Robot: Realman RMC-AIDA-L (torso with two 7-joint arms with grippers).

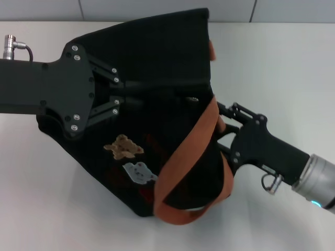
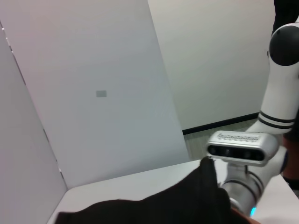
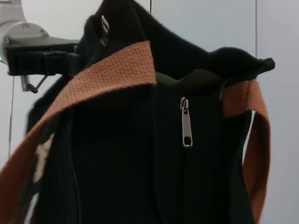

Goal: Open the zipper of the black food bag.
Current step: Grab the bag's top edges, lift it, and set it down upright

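The black food bag (image 1: 157,57) is held tilted above the white table (image 1: 277,63). My left gripper (image 1: 128,92) is shut on the fabric of its upper edge. The tan bear patch (image 1: 123,147) and the white label (image 1: 138,173) face up. An orange-brown strap (image 1: 191,144) loops across the bag's right side. My right gripper (image 1: 221,125) is open against that side, beside the strap. In the right wrist view the zipper (image 3: 180,186) runs down the bag (image 3: 117,163), and its silver pull tab (image 3: 186,123) hangs free near the top end, below a gap showing olive lining (image 3: 196,79).
The white table spreads out on all sides of the bag. A light wall with panel seams (image 1: 81,9) runs behind the table. The left wrist view shows the bag's fabric (image 2: 163,207) and the right arm's wrist camera (image 2: 238,147) just behind it.
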